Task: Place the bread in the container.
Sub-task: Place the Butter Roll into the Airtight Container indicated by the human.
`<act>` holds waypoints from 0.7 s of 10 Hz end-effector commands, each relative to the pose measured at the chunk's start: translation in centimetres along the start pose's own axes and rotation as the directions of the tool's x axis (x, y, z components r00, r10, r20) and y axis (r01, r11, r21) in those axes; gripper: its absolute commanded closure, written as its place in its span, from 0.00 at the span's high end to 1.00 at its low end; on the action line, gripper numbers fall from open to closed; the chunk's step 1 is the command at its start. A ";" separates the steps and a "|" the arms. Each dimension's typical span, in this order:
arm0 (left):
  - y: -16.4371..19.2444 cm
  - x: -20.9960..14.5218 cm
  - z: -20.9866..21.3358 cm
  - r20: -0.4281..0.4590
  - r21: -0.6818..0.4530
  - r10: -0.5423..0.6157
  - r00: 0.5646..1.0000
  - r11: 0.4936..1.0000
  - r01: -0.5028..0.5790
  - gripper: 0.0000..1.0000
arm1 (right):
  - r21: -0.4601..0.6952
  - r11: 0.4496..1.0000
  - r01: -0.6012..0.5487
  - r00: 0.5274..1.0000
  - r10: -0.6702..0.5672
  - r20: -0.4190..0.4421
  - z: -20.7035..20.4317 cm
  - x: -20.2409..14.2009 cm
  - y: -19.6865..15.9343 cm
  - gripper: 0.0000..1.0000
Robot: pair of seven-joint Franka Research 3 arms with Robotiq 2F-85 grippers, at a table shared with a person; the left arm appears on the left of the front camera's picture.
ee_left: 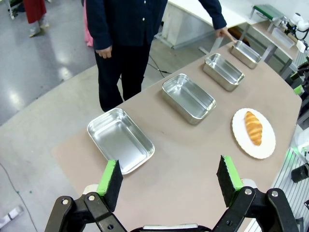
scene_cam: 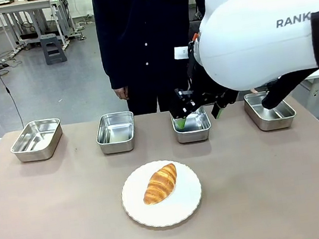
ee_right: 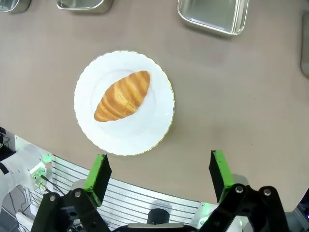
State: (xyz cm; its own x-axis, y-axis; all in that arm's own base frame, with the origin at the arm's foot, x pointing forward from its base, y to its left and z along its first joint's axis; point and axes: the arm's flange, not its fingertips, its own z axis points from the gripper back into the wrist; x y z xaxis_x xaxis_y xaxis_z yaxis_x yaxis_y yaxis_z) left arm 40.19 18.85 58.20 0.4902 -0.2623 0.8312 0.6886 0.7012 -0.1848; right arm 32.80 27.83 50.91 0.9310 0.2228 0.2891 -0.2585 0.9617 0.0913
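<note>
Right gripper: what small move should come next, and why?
Probably centre the right gripper over the bread and start lowering: the bread lies untouched on the white plate, off to one side of the open, empty jaws.

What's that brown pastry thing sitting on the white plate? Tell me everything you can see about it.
The bread is a golden-brown, croissant-like loaf with a glossy crust crossed by ridges, thick in the middle and tapering at both ends. It looks whole. It lies flat and diagonal near the middle of a round white scalloped plate, which sits on the brown table, on the robot's side of a row of four steel trays. Only the plate touches it.
</note>
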 end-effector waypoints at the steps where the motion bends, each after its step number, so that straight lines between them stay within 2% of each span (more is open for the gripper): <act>1: -0.2 0.0 0.2 0.009 -0.008 -0.009 1.000 1.000 0.009 1.00 | -0.017 1.000 0.005 1.000 -0.005 0.001 0.4 0.0 0.0 1.00; 2: -0.2 0.0 0.2 0.009 -0.008 -0.009 1.000 1.000 0.009 1.00 | 0.000 1.000 0.000 1.000 0.000 0.000 0.0 0.0 0.0 1.00; 4: -0.2 0.0 0.2 0.009 -0.008 -0.009 1.000 1.000 0.009 1.00 | -0.002 0.992 0.128 0.990 -0.128 -0.060 -3.8 -0.6 4.2 1.00; 5: -0.2 0.0 0.2 0.009 -0.008 -0.009 1.000 1.000 0.009 1.00 | -0.010 0.954 0.299 0.952 -0.299 -0.067 -5.7 -1.0 5.9 1.00; 7: -0.2 0.0 0.2 0.009 -0.008 -0.009 1.000 1.000 0.009 1.00 | 0.020 0.926 0.376 0.923 -0.373 -0.093 -8.2 -2.0 8.1 1.00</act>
State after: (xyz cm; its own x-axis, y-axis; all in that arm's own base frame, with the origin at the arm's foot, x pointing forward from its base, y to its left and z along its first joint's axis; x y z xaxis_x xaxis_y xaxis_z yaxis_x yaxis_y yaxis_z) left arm 40.18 18.85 58.21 0.4900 -0.2624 0.8313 0.6888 0.7010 -0.1848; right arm 30.52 34.81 43.83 0.9869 -0.0668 0.1468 0.0431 0.9863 0.1592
